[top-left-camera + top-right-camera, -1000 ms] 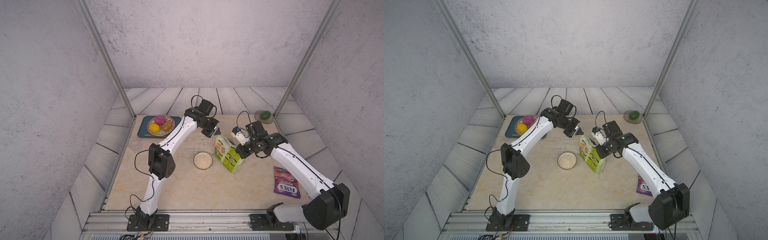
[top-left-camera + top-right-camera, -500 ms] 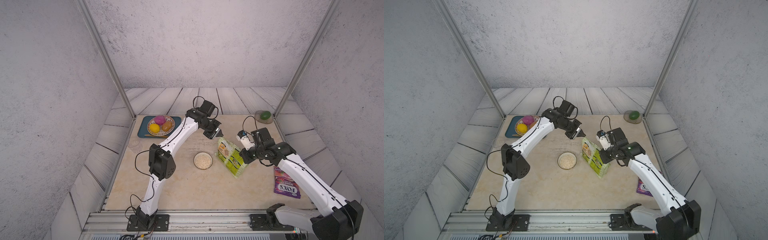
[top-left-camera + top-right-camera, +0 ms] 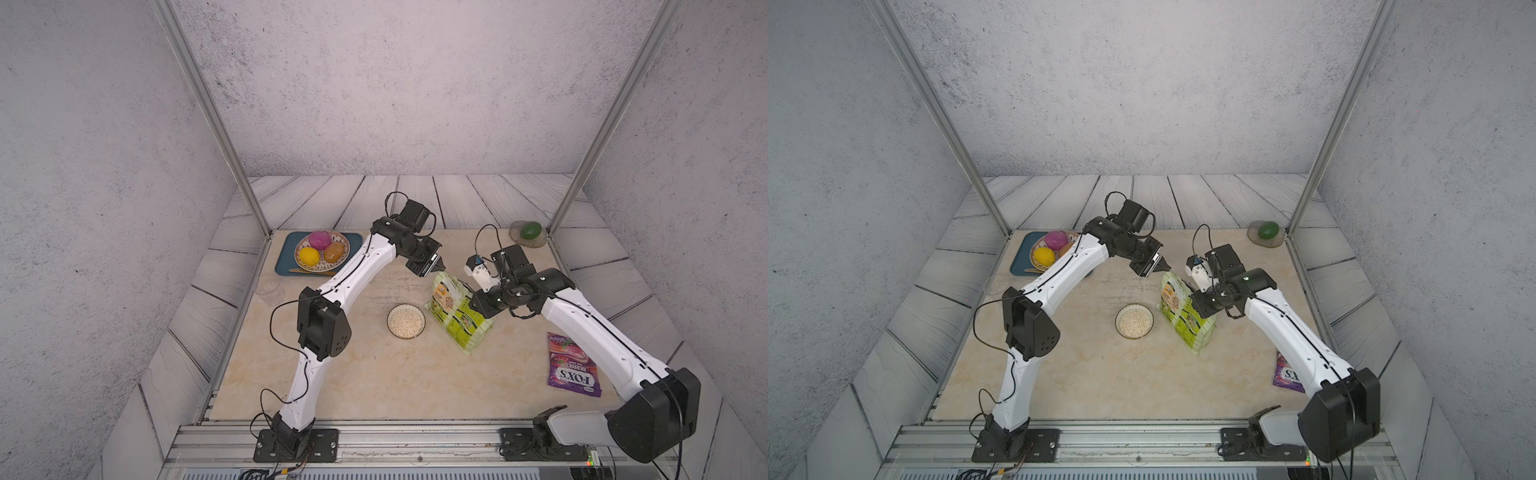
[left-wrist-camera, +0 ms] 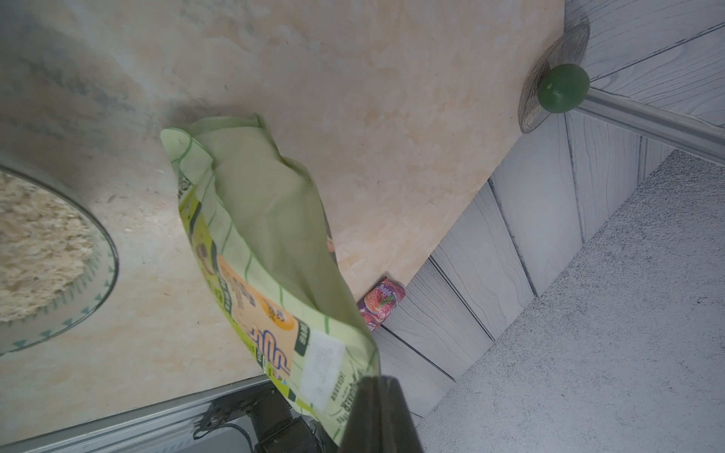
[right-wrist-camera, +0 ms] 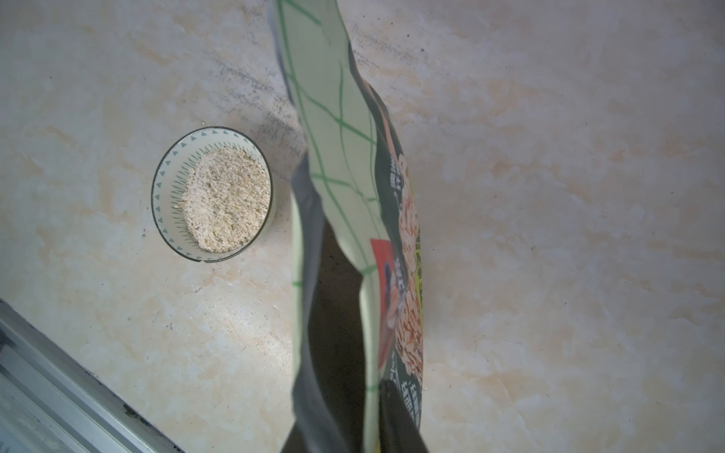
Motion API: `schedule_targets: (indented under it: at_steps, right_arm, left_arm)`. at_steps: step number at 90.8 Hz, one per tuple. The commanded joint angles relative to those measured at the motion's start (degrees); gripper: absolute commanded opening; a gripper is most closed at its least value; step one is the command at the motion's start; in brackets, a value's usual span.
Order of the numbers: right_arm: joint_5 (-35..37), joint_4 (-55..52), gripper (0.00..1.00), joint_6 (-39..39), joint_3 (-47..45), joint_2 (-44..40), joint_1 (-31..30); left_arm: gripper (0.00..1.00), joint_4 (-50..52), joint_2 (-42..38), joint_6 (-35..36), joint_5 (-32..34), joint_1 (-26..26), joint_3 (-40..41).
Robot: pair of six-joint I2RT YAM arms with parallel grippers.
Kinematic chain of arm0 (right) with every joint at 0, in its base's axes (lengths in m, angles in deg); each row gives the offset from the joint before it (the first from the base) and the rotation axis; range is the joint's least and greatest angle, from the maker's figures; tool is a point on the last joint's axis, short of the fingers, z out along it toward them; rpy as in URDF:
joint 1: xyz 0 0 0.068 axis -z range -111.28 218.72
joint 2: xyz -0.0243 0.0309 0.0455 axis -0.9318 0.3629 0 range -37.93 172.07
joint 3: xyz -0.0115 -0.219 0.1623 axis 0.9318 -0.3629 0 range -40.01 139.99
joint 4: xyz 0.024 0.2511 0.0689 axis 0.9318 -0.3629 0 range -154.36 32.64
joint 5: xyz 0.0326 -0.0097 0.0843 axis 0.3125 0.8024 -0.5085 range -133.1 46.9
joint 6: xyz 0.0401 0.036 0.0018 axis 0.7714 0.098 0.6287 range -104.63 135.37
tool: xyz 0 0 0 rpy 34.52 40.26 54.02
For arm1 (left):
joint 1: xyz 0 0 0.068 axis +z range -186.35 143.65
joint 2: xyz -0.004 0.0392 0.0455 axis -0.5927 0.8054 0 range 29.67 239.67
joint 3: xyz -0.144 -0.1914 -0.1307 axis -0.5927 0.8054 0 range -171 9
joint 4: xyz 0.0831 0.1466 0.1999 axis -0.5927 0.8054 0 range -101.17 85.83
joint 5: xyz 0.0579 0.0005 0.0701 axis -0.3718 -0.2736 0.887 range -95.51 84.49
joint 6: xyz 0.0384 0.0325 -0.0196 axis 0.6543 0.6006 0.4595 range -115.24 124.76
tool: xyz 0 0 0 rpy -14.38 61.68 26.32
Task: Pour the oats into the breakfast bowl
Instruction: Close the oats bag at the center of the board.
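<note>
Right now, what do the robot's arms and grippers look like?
Both arms are alike: white shell links on the left arm and right arm, black joint housings, thin black cables looping alongside, and dark fingers on the left gripper and right gripper.

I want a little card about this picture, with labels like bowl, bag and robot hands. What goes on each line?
bowl: white bowl on the table, with oats inside
bag: green oat pouch, tilted, beside the bowl, top open
left gripper: shut on the pouch's top corner
right gripper: jaws a little apart around the pouch's top edge
other things: purple candy bag, fruit plate
</note>
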Motion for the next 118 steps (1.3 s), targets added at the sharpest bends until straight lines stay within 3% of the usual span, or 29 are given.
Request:
schedule_targets:
  at_steps: [1, 30, 35, 39, 52, 75, 83, 91, 109, 118]
  right_arm:
    - [-1.87, -0.07, 0.25, -0.51, 1.89, 0.67, 0.12]
    - [-1.36, 1.41, 0.25, -1.18, 2.60, 3.26, -0.01]
    - [-0.71, 1.17, 0.17, -1.17, 3.40, 4.02, 0.03]
    - [0.22, 0.84, 0.00, -0.84, 4.11, 4.36, 0.04]
    - [5.33, 2.91, 0.00, 2.71, 2.07, 0.54, -0.18]
    - [4.43, 6.38, 0.00, 0.23, -1.09, -2.34, -0.61]
    - [3.84, 5.53, 0.16, 0.04, 0.65, -0.42, -0.69]
    - [3.20, 4.48, 0.22, -0.42, 2.56, 1.65, -0.64]
    - [1.42, 6.13, 0.23, -1.80, 3.18, 4.05, -0.76]
    - [0.92, 7.24, 0.14, -2.46, 3.09, 4.26, -0.77]
  left_arm:
    - [0.00, -3.46, -2.62, -0.19, -1.32, 0.10, -0.36]
    - [0.00, -4.00, -2.68, -0.82, -1.45, 0.10, -0.36]
    - [0.00, -3.90, -2.78, -0.83, -1.43, 0.18, -0.36]
    - [0.00, -3.86, -2.72, -0.90, -1.45, 0.19, -0.36]
    - [0.00, -3.31, -2.88, -1.05, -0.89, 0.49, -0.39]
    - [0.00, -3.01, -2.84, -0.81, -1.19, 0.45, -0.12]
    - [0.00, -3.28, -2.57, -0.88, -1.72, 0.45, -0.10]
    - [0.00, -3.58, -2.53, -0.99, -1.94, 0.44, -0.09]
    - [0.00, -3.81, -2.38, -1.12, -2.29, 0.43, -0.09]
    - [0.00, -4.21, -2.28, -1.34, -2.31, 0.45, -0.11]
